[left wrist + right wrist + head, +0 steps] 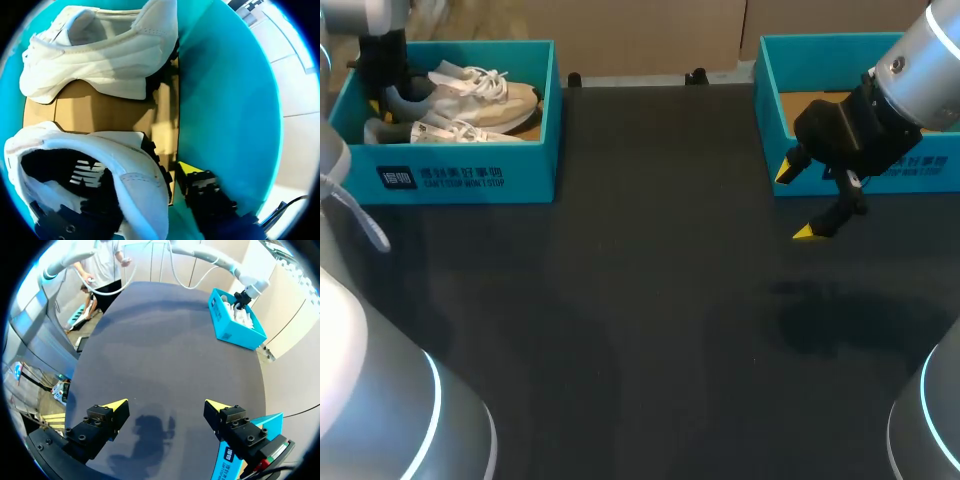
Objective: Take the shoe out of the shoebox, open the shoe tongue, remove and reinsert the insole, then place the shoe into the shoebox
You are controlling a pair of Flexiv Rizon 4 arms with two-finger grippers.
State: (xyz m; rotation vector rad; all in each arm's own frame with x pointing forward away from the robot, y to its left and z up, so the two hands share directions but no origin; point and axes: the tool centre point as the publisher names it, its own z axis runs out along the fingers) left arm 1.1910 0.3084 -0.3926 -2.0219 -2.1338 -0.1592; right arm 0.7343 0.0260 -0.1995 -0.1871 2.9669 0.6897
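item: shoebox (460, 178), teal card, rectangular, open top, at the far left corner of the table (640, 300); plain brown cardboard floor (100, 111) inside. contents: one pair of shoes lying side by side, heels toward the left arm's end of the box.

item: far shoe (131, 167), white, smooth panels with stitched seams, padded collar, black lugged sole edge at the heel. opening faces the wrist camera; dark insole (50, 167) with a pale mark lies flat inside.

item: near shoe (107, 55), white and cream, quilted side panel, lying on its side against the near wall of the box; white laces seen from the head view.

item: left gripper (385, 85), black, lowered into the shoebox at the heel of the far shoe, close to the teal wall. its jaws are opening.

item: right gripper (795, 202), black, with wedge-shaped yellow tips, hanging above bare table just before the second box (772, 70); jaws spread wide, nothing between them.

item: second box, teal, shallow, brown floor, at the far right corner.

item: table, matt black, faintly textured surface.
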